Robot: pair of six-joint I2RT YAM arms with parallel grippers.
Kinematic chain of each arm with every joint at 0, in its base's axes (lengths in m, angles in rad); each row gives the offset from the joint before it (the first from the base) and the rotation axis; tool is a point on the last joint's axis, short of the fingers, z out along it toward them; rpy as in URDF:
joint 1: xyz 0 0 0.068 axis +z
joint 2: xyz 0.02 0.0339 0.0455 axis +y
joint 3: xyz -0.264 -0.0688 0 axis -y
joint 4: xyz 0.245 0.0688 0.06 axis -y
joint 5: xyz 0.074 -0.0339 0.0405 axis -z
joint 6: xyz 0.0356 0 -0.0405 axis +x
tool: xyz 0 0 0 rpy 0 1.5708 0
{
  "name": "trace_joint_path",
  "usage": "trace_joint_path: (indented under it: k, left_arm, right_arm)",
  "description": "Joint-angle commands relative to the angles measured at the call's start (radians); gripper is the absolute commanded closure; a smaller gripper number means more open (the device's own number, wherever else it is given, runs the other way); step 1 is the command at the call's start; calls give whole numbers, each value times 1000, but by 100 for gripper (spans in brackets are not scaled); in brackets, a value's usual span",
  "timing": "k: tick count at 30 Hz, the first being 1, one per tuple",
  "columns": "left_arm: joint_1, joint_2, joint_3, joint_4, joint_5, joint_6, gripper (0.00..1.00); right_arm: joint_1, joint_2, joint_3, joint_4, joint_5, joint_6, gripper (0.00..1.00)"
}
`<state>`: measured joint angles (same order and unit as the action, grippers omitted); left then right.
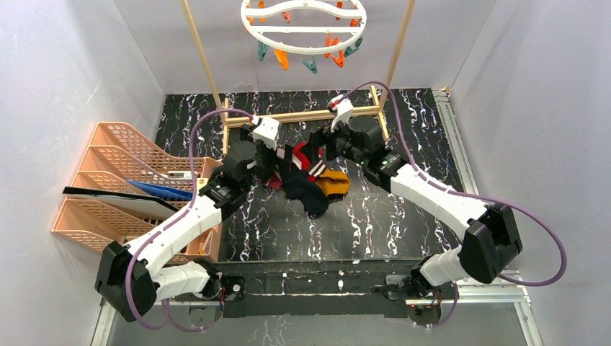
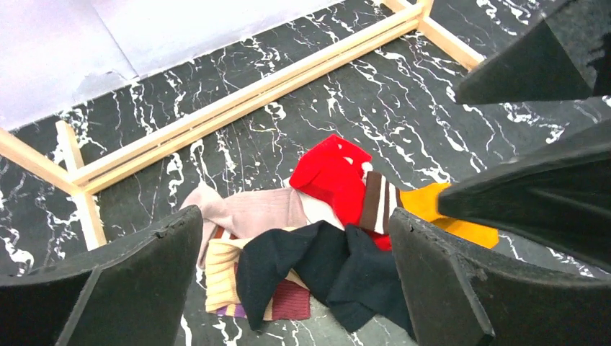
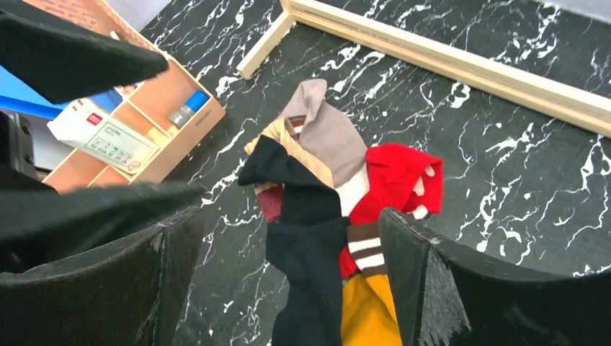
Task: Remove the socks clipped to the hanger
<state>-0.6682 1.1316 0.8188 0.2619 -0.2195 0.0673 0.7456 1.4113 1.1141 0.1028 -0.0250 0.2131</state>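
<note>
Left end effector (image 2: 295, 223): fingers apart, nothing clamped between them. It hangs over the left side of the sock heap, clear of the cloth.

Right end effector (image 3: 288, 216): fingers likewise apart, over the right side of the same heap. From above, the two heads face each other closely across the heap, left (image 1: 284, 155) and right (image 1: 320, 144).

Socks (image 1: 313, 184): a loose heap on the worktop (image 1: 360, 223), black with white veining, about mid-worktop and just near of the wooden rack frame (image 1: 302, 115).
- The red sock (image 2: 331, 173) is on the far side.
- The mustard sock (image 2: 432, 205) is to its right, with a brown-and-white striped cuff.
- The black sock (image 2: 310, 263) is draped over the near side.
- The grey-beige sock (image 2: 248, 213) is far left.
- The cream ribbed sock (image 2: 220, 277) and the maroon sock (image 2: 288, 303) lie part-buried under the black one.

Hanger (image 1: 302, 30): white ring with cross-bars, up between the frame's uprights at the far end, well apart from the heap. Orange pegs (image 1: 281, 59) and teal pegs (image 1: 308, 65) dangle from it.

Orange mesh trays (image 1: 122, 155) sit at the left edge, with papers inside.
</note>
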Motion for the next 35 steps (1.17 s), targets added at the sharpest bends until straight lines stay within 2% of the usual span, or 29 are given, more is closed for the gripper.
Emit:
trace_joint_path:
  k: [1,7,13,18,35]
  left_arm:
    - [61,-12,37,-85,90,-112,2]
    - [219,-17,33,-67,200,-211,2]
    - [351,11,105,-191,165,-259,2]
    - [466,-42,78,-169,258,-323,2]
    - [488,-70,55,-158,258,-323,2]
  right_arm:
    - [-107,-14,-31,-21,-230,47,1]
    - [-207,-61,-58,-49,-173,31,1]
    - [-389,-141,-107,-70,-112,52,1]
    - [-459,-190,-159,-16,-112,96,1]
    - [-492,-196,-164,-14,-98,107,1]
